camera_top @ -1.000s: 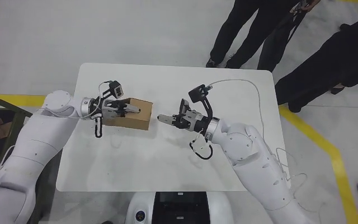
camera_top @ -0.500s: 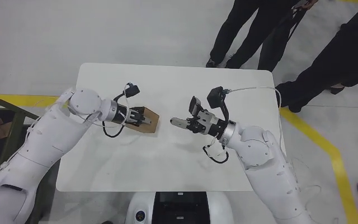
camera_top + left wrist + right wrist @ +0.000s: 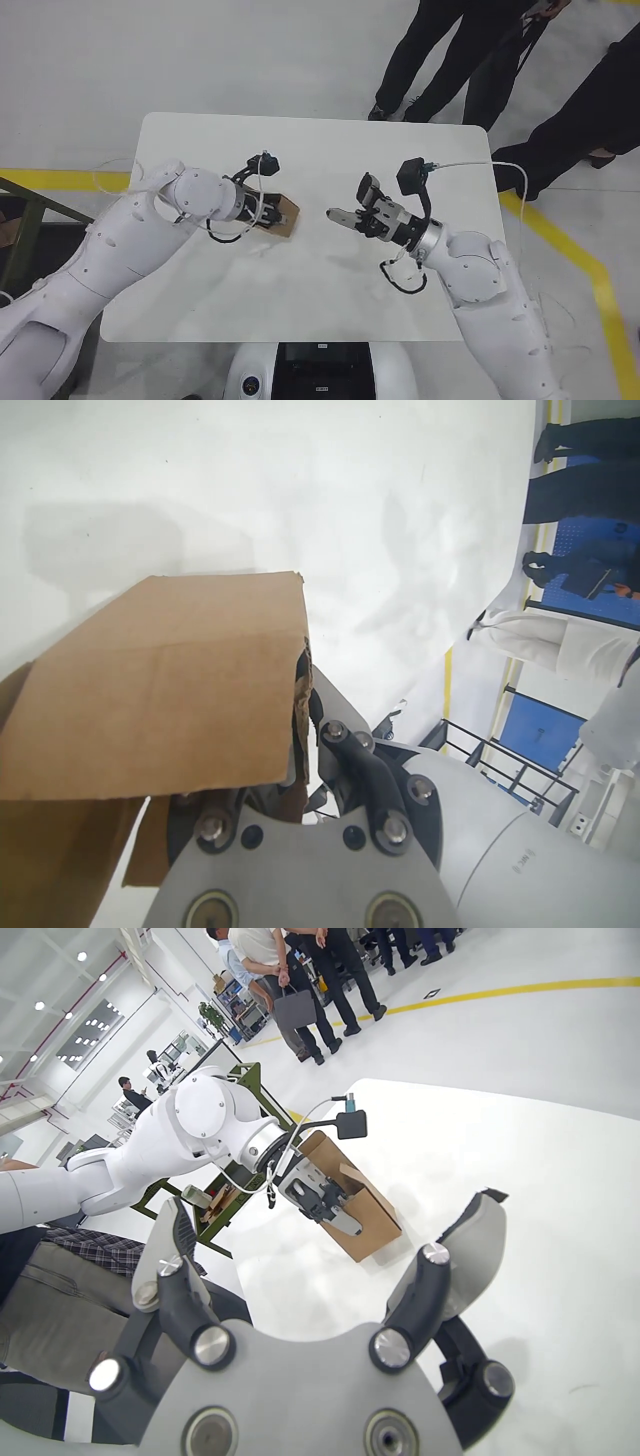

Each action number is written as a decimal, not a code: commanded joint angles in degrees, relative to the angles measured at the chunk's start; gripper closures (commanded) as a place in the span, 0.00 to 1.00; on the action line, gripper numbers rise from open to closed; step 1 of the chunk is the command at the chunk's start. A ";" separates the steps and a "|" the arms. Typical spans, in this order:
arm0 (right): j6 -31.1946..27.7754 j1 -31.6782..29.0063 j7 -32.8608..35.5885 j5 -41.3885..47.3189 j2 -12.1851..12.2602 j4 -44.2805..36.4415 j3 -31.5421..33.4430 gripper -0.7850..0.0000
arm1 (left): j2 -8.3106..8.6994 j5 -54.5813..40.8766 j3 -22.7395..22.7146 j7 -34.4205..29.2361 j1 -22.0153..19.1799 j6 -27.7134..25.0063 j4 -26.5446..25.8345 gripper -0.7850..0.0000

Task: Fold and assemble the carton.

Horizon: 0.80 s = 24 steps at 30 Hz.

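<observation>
- Left gripper (image 3: pixel 270 212): the fingers (image 3: pixel 350 1224) are pressed together on a side wall of the brown corrugated-cardboard carton (image 3: pixel 286 216), at its open end.
- Carton attitude: tilted, with one lower corner down at the surface of the white rounded-corner table (image 3: pixel 300 300). Contact with the surface cannot be confirmed.
- Carton location: left of the table centre, well inside the table edges.
- Carton opening: it faces the left wrist, and a loose cardboard flap (image 3: pixel 351 1174) stands unfolded at the opening.
- Right gripper (image 3: pixel 338 214): the fingers (image 3: pixel 175 1223) are spread wide and grip no object.
- Right gripper location: above the table centre, near the carton on its right side and apart from it, with the fingertips pointing toward the carton.
- Arms: the left arm comes in across the left edge of the table, the right arm across the right edge.
</observation>
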 commanded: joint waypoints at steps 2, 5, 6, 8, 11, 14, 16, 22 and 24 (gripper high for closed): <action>0.10 -0.07 -0.16 0.33 0.16 0.16 0.24 0.00 | -0.89 0.63 1.32 0.36 -0.80 -0.19 0.41 0.07; 0.17 -0.33 -0.38 0.66 0.31 0.14 0.34 0.00 | -1.72 -0.28 1.86 1.37 -1.40 -1.14 0.57 0.00; 0.14 -0.39 -0.52 0.69 0.37 0.13 0.39 0.00 | -1.94 -0.78 1.88 1.69 -1.51 -1.55 0.58 0.00; 0.18 -0.48 -0.65 0.81 0.46 0.10 0.37 0.00 | -2.29 -2.47 1.51 2.63 -1.58 -2.86 0.49 0.00; 0.30 -0.48 -0.96 0.85 0.58 0.02 0.26 0.00 | -2.46 -4.42 0.50 3.29 -1.38 -4.20 0.42 0.00; 0.58 -0.29 -1.07 1.10 0.67 -0.03 0.02 0.00 | -2.28 -5.77 -1.00 3.16 -0.94 -5.20 0.02 0.00; 0.89 0.06 -1.05 1.25 0.72 -0.07 -0.12 0.00 | -1.95 -6.43 -2.35 2.74 -0.42 -5.77 -0.21 0.00; 1.36 0.45 -1.80 2.02 0.93 -0.35 0.21 0.00 | -0.23 -9.32 -8.42 3.49 3.33 -10.54 -3.39 0.00; 1.43 0.38 -2.02 2.20 1.04 -0.51 0.48 0.00 | 0.42 -10.80 -11.08 4.66 5.03 -14.01 -4.44 0.00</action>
